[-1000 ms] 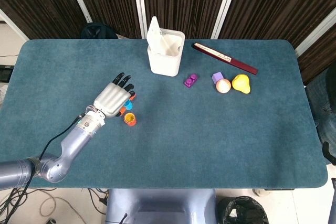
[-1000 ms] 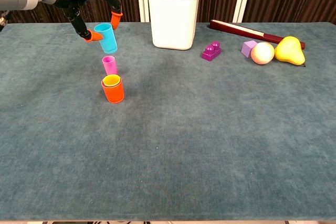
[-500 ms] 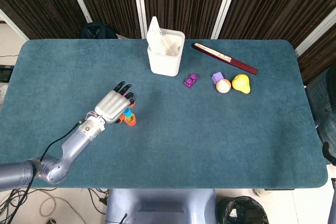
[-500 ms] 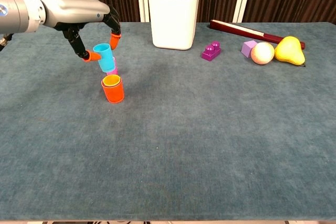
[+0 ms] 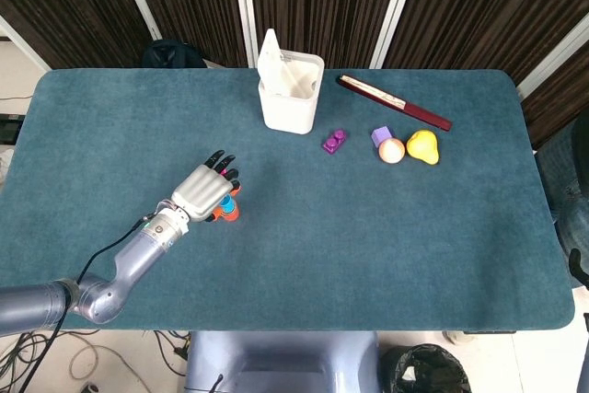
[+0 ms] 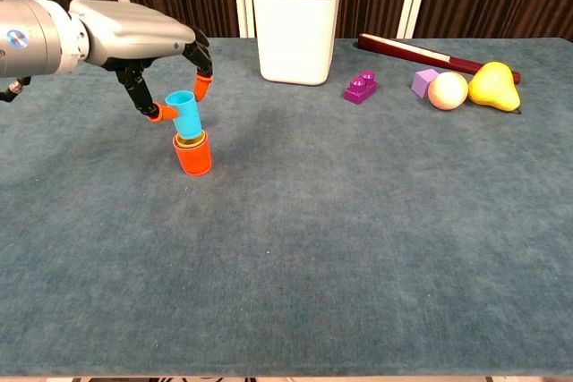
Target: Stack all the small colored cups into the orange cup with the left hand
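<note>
Left hand (image 6: 148, 42) above the left part of the table (image 6: 358, 248), pinching a blue cup (image 6: 185, 114) between orange-tipped fingers (image 6: 155, 114), other fingers spread over it. Blue cup upright with only a slight tilt, mouth up, its bottom at the rim of the orange cup (image 6: 192, 152) and directly above it; impossible to tell whether the bottom is already inside or only touching. Inside the orange cup, a yellow rim visible, probably another small cup already nested. Long axis of both cups nearly vertical and nearly in line, so the coming move seems to be straight down, with a small correction of the tilt. In the head view, left hand (image 5: 204, 192) covering most of the stack, only a bit of blue cup (image 5: 226, 201) and orange cup (image 5: 230, 214) showing by the fingers; a pink spot beside them, perhaps one more cup, too hidden to say. Right hand in neither view. Risk, as a judgement: pushing sideways and tipping the orange cup.
</note>
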Motion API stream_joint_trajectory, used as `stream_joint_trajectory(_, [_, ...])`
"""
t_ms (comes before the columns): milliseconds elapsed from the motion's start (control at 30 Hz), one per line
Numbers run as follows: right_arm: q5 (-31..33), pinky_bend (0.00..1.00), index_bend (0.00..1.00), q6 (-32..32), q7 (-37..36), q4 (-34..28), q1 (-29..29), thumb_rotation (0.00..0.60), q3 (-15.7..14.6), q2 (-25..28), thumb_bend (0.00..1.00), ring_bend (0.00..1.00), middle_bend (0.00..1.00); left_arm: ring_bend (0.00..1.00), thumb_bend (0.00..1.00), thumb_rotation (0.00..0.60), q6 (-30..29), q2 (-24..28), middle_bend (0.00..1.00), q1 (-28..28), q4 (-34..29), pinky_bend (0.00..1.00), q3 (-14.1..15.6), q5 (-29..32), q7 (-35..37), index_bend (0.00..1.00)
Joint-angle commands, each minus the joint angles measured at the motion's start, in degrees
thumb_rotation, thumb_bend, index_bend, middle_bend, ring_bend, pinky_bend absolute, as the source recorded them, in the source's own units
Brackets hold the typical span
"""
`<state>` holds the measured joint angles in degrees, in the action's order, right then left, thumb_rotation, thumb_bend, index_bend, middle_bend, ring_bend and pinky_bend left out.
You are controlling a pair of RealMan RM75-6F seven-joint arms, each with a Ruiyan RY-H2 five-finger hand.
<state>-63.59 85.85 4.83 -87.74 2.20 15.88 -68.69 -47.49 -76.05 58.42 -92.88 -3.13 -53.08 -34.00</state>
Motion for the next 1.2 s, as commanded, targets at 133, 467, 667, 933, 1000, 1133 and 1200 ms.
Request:
stream_joint_trajectory(133, [0.02, 0.0, 0.03, 0.01, 0.06, 0.05, 0.02, 0.6, 0.03, -0.03, 0.45, 0.04, 0.0, 0.0, 0.36, 0.6, -0.02, -0.96, 0.23, 0.12, 1.03, 0.01, 0.09, 0.38, -0.19, 0.48])
stream_joint_trajectory(467, [0.18, 0.0, 0.03, -0.21, -0.18, 0.09, 0.04, 0.6, 0.08, -0.11, 0.46, 0.04, 0.0, 0.0, 0.33, 0.6, 0.79, -1.81, 0.22, 0.57, 2.26, 0.01, 0.66, 1.42, -1.07, 0.34])
stream_joint_trajectory(667, [0.51, 0.0, 0.03, -0.57, -0.8, -0.34, -0.03, 0.6, 0.24, 0.05, 0.45, 0.04, 0.0, 0.0, 0.26, 0.6, 2.67, -1.32, 0.16, 1.42, 1.92, 0.0, 1.15, 2.66, -1.63, 0.16])
stream_joint_trajectory(933, [0.79, 0.0, 0.03, -0.74, -0.71, -0.16, 0.06, 0.6, 0.33, -0.09, 0.46, 0.04, 0.0, 0.0, 0.25, 0.6, 1.49, -0.15, 0.15, 1.5, 1.18, 0.0, -0.48, 2.25, 0.17, 0.12])
stream_joint_trajectory(1000, [0.81, 0.0, 0.03, -0.84, -0.46, 0.06, 0.13, 0.6, 0.23, -0.2, 0.46, 0.04, 0.0, 0.0, 0.25, 0.6, 0.87, 0.04, 0.15, 1.33, 1.39, 0.0, -1.01, 1.96, 0.85, 0.15])
stream_joint_trajectory(1133, [1.0, 0.0, 0.03, -0.98, -0.22, 0.37, 0.24, 0.6, 0.2, -0.51, 0.45, 0.04, 0.0, 0.0, 0.25, 0.6, 0.38, 0.24, 0.15, 0.97, 3.01, 0.0, -2.21, 2.04, 2.97, 0.19])
stream_joint_trajectory(1200, [1.14, 0.0, 0.03, -1.2, -0.05, 0.47, 0.32, 0.6, 0.15, -0.63, 0.45, 0.04, 0.0, 0.0, 0.25, 0.6, 0.83, 0.25, 0.15, 1.09, 4.62, 0.0, -2.99, 3.16, 3.98, 0.2])
